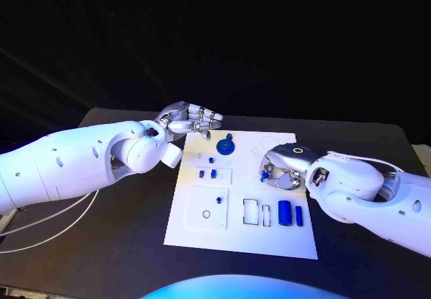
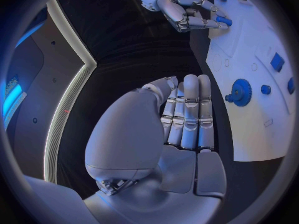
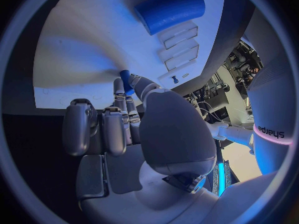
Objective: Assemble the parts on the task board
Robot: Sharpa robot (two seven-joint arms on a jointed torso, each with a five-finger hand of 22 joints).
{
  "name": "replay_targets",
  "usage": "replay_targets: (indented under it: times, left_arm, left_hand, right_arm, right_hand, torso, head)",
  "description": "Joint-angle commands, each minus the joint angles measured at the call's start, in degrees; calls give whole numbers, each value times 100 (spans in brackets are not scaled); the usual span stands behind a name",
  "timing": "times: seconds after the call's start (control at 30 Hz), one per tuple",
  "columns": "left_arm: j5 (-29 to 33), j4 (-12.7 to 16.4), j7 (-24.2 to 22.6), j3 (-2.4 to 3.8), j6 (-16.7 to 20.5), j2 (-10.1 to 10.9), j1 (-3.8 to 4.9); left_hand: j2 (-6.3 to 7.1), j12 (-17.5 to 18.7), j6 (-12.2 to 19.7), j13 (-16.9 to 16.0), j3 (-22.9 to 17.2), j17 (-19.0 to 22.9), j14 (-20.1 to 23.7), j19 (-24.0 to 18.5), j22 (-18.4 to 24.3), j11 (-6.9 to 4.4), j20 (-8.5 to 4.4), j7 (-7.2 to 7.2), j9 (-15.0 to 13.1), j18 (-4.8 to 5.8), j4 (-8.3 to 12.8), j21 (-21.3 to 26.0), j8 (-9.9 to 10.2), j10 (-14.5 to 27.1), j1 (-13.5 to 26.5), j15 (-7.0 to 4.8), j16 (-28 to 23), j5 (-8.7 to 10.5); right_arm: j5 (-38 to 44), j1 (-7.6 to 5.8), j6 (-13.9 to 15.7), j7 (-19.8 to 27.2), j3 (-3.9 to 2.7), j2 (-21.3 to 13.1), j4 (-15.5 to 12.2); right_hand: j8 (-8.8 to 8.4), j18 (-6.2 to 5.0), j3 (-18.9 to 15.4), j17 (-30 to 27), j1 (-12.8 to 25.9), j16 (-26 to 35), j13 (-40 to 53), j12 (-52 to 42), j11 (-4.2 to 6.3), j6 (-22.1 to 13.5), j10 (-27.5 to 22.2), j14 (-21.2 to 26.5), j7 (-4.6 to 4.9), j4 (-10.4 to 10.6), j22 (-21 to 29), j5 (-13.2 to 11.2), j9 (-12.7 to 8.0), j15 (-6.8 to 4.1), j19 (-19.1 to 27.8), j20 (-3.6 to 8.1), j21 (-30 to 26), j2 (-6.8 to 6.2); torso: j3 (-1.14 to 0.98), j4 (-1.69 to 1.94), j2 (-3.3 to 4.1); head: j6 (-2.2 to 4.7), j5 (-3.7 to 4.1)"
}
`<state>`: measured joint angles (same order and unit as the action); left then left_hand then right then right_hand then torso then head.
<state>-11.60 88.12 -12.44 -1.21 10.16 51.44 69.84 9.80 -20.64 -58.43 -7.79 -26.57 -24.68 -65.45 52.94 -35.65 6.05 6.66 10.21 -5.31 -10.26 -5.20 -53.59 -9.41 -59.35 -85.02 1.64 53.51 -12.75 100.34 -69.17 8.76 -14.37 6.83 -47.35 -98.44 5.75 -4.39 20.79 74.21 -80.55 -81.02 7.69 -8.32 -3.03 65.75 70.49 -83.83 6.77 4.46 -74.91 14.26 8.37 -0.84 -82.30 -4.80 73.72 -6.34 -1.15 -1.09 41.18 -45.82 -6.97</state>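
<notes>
The white task board (image 1: 202,233) lies in the middle of the black table. My right hand (image 1: 280,169) hovers over the board's right side and pinches a small blue peg (image 1: 264,177) between thumb and finger; the right wrist view shows that peg (image 3: 125,79) at the fingertips, close to the board (image 3: 81,50). My left hand (image 1: 189,118) hangs by the board's far left corner with fingers stretched out (image 2: 187,114), holding nothing. A blue gear (image 1: 225,147) sits on the board beside it, also seen as the gear (image 2: 239,92) in the left wrist view.
Two small blue pegs (image 1: 207,174) stand left of the right hand, and another peg (image 1: 219,200) stands on a raised square plate. A thick blue cylinder (image 1: 284,213) and a thin blue bar (image 1: 299,215) lie near the board's front right, beside rectangular slots (image 1: 252,212).
</notes>
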Motion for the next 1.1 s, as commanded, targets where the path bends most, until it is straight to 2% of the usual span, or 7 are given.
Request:
replay_targets:
  times: [0.03,0.33,0.63,0.77,0.9,1.03,1.1]
  left_arm:
    - [19,11,-8,3,-97,-9,2]
    - [19,-9,-4,3,-95,-34,2]
    - [19,-25,-4,3,-104,-64,1]
    - [19,-34,-6,3,-112,-84,0]
    - [19,-47,-6,3,-127,-114,-2]
    - [19,-57,-9,3,-132,-140,-2]
    - [19,-59,-9,3,-135,-152,-3]
  left_hand:
    - [-54,-35,44,-8,32,9,48,-32,9,12,13,-6,7,-31,2,32,-29,34,20,-2,-22,4]
    - [-64,-57,47,-13,44,17,51,-34,18,14,18,-4,8,-32,6,47,-37,45,25,1,-34,5]
    - [-64,-57,47,-13,44,17,51,-34,18,14,18,-4,8,-32,6,47,-37,45,25,1,-34,5]
    - [-64,-57,47,-13,44,17,51,-34,18,14,18,-4,8,-32,6,47,-37,45,25,1,-34,5]
    - [-64,-57,47,-13,44,17,51,-34,18,14,18,-4,8,-32,6,47,-37,45,25,1,-34,5]
    - [-69,-61,50,-14,44,19,51,-33,21,15,18,-3,9,-32,8,50,-38,50,24,2,-36,4]
    - [-69,-61,51,-14,44,20,51,-33,21,15,18,-3,9,-32,8,50,-38,51,24,2,-36,4]
  right_arm:
    - [50,3,198,25,-2,-27,-70]
    - [45,-37,410,32,-26,-188,-359]
    - [40,-93,613,26,-83,-372,-883]
    - [-13,-85,677,66,-94,-303,-1112]
    - [-94,-5,708,134,-93,-66,-1237]
    - [-130,156,712,214,-78,249,-1219]
    - [-137,258,713,256,-70,404,-1171]
  right_hand:
    - [39,88,45,2,-53,-25,10,36,-2,38,41,-321,1,1,-701,-30,22,-43,-35,-5,35,32]
    - [46,92,61,6,-59,-28,9,45,-1,57,51,-322,0,-16,-713,-31,29,-44,-43,-3,54,30]
    - [48,96,64,14,-60,-33,8,48,-1,62,54,-324,0,-20,-723,-31,30,-44,-52,-3,72,27]
    - [49,98,68,21,-62,-37,8,51,-1,65,56,-325,1,-26,-727,-29,31,-45,-55,-2,79,24]
    - [49,97,78,25,-68,-40,7,56,-1,69,62,-326,4,-36,-727,-24,33,-45,-53,-1,75,24]
    - [47,95,89,27,-72,-42,6,62,-2,70,64,-327,7,-44,-723,-18,34,-45,-49,-1,65,27]
    - [46,94,95,27,-74,-42,5,67,-4,68,64,-327,10,-48,-722,-14,34,-44,-47,-1,61,29]
  torso:
    - [1,3,-4]
    - [6,-3,-12]
    - [3,-5,-7]
    - [-4,0,0]
    - [4,6,-11]
    - [12,-6,-8]
    - [9,5,1]
  head:
    - [0,3]
    - [24,18]
    - [39,1]
    - [19,-49]
    - [-24,-95]
    - [-24,-128]
    - [-30,-138]
